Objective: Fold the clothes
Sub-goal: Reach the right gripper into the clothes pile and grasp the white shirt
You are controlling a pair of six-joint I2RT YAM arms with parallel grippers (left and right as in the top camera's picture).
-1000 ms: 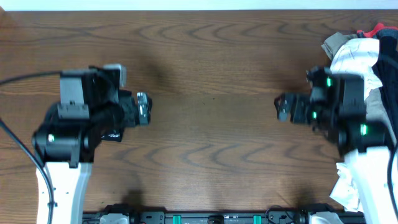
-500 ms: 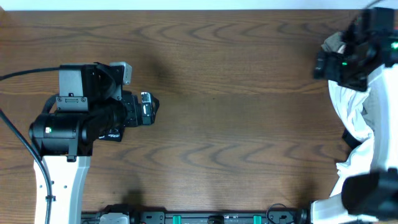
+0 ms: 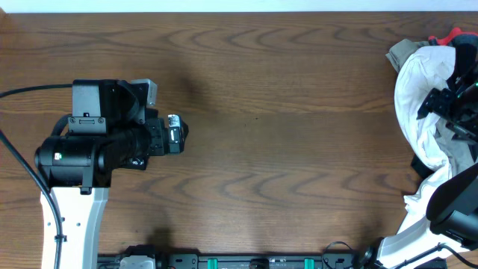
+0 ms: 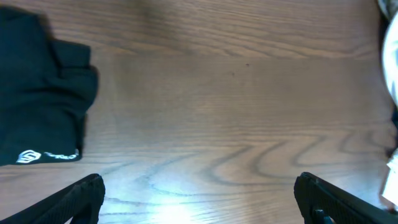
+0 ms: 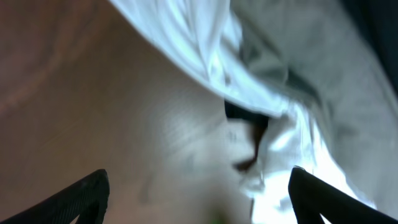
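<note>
A heap of clothes lies at the table's right edge: a large white T-shirt (image 3: 420, 97) on top, a khaki piece (image 3: 402, 51) and a red piece (image 3: 447, 36) at its far end. The white cloth runs across the right wrist view (image 5: 273, 68), blurred. My right gripper (image 3: 441, 104) is open over this heap, its fingers (image 5: 199, 199) spread and empty. A folded black garment with a small white logo (image 4: 37, 106) lies by my left arm. My left gripper (image 3: 175, 133) is open and empty above bare wood (image 4: 199, 199).
The wooden table (image 3: 284, 149) spreads between the arms. More white cloth (image 3: 417, 217) hangs at the front right edge beside the right arm's base. A black cable (image 3: 22, 93) runs to the left arm.
My right arm swung from the table's middle right out to the far right, then down over the clothes heap. The left arm has barely moved.
</note>
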